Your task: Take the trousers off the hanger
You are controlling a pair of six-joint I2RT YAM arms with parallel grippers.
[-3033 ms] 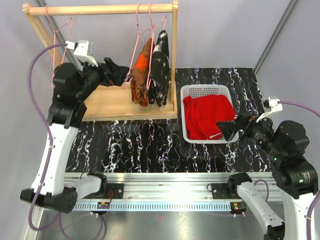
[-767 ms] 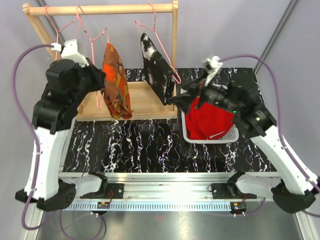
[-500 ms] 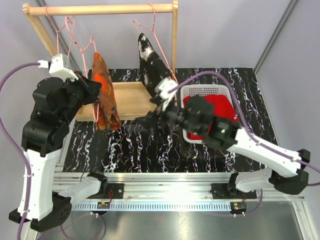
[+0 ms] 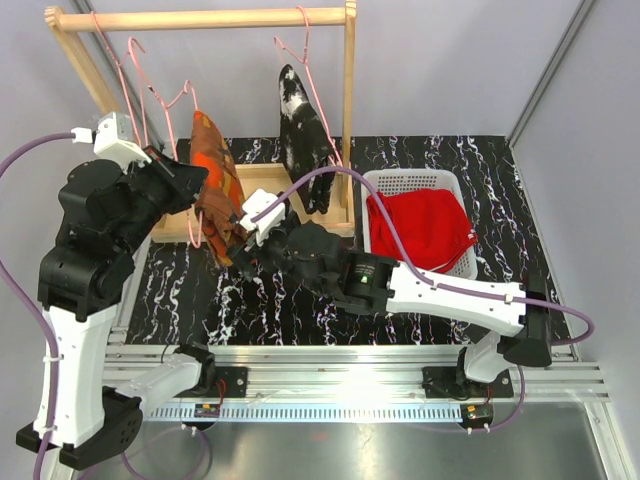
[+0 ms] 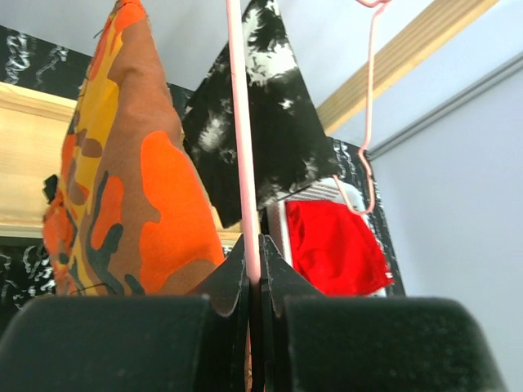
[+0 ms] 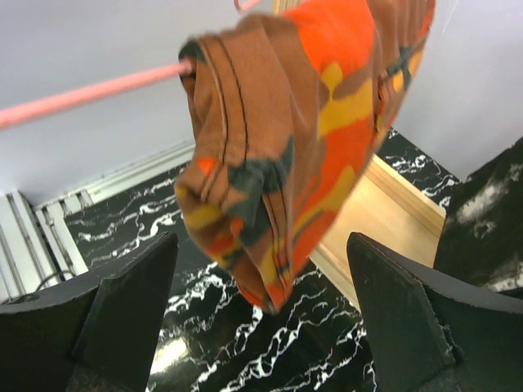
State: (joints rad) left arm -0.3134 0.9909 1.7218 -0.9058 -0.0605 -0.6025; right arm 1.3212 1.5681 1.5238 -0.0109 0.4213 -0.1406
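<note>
Right arm (image 4: 450, 290) now nearer orange-brown trousers (image 4: 218, 195), long axis near-vertical.

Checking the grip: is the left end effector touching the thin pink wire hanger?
Touching. Left wrist view shows the left end effector shut on the thin pink wire hanger, pinched between its tips.

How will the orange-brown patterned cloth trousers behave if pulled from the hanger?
Probably floppy: the orange-brown patterned cloth trousers hang in soft folds from the thin pink wire hanger. Likely light, since that wire carries them. They may bunch or swing rather than slide cleanly.
</note>
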